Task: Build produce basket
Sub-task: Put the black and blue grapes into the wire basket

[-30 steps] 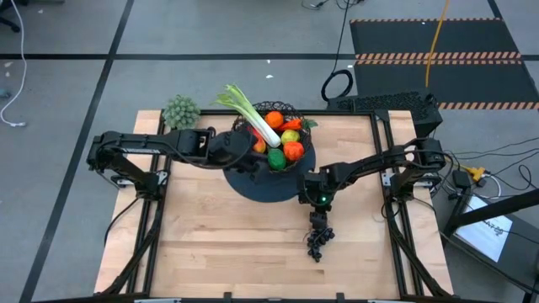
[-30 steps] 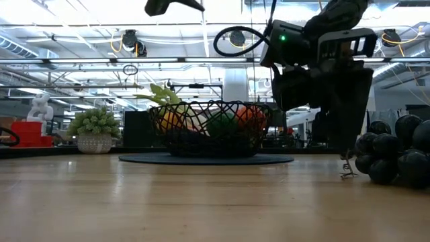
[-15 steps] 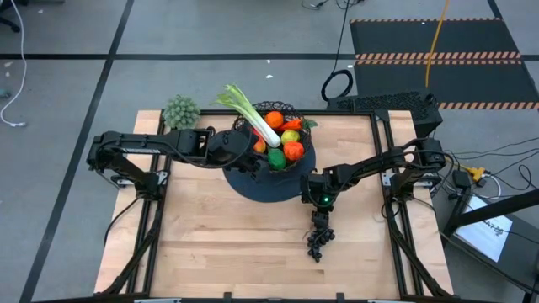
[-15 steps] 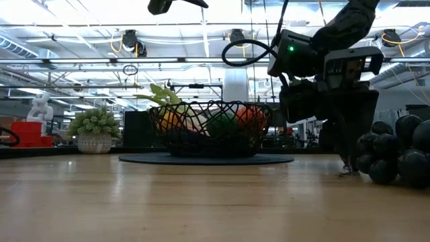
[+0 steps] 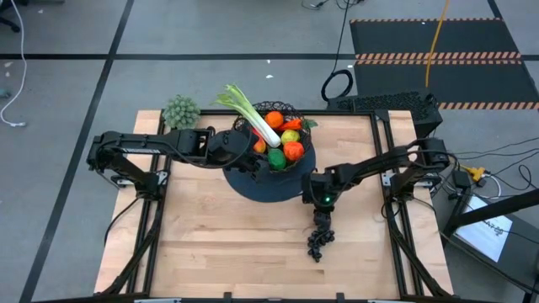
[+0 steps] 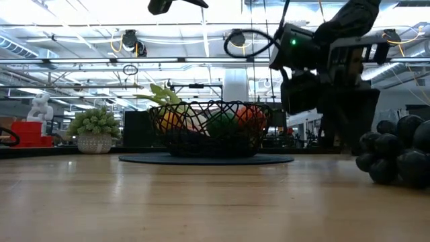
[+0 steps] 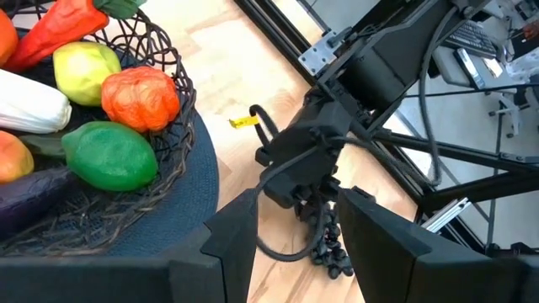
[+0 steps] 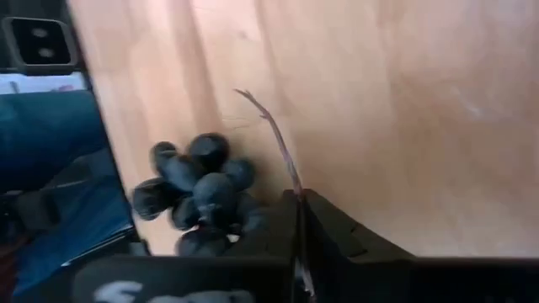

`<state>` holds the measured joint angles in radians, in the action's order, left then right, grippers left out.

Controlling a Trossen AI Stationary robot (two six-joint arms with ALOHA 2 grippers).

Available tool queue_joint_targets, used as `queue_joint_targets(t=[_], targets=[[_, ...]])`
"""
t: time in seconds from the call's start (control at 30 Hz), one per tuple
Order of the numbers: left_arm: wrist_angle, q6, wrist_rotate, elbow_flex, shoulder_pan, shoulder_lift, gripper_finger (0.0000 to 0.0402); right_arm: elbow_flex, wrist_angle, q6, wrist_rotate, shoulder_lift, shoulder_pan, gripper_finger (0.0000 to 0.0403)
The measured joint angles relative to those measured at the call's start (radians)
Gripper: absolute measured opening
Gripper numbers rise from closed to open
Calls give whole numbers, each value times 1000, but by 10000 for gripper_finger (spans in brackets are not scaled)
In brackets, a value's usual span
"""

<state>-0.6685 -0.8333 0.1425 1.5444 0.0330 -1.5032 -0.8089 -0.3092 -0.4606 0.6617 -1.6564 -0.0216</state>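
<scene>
Right tool [image 8: 296, 231], clenched on just the thin stem of the dark grapes [image 5: 319, 241] at lower centre-right of the bench [image 5: 210, 244], may lose them w/ any swing en route to the basket [image 5: 274, 135], since the stem could slip or snap.

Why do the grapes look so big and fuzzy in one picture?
In the low view the grapes sit close to the camera, so they loom large and soft-edged; ceiling lights glare behind the basket. In the high view the grapes look small.
</scene>
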Motion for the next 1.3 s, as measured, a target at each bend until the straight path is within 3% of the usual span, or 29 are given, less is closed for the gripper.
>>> queue_joint_targets(t=[0.37,0.73,1.07,1.3], targets=[[-1,42,16,0,0,0,166,0,-9,-37,-8,170,0,3],[0,72,64,0,0,0,166,0,-29,-184,-115,448,1,1],[1,72,109,0,0,0,166,-4,-7,-349,-116,667,2,1],[1,71,159,0,0,0,166,-139,-10,-361,-196,717,3,0]])
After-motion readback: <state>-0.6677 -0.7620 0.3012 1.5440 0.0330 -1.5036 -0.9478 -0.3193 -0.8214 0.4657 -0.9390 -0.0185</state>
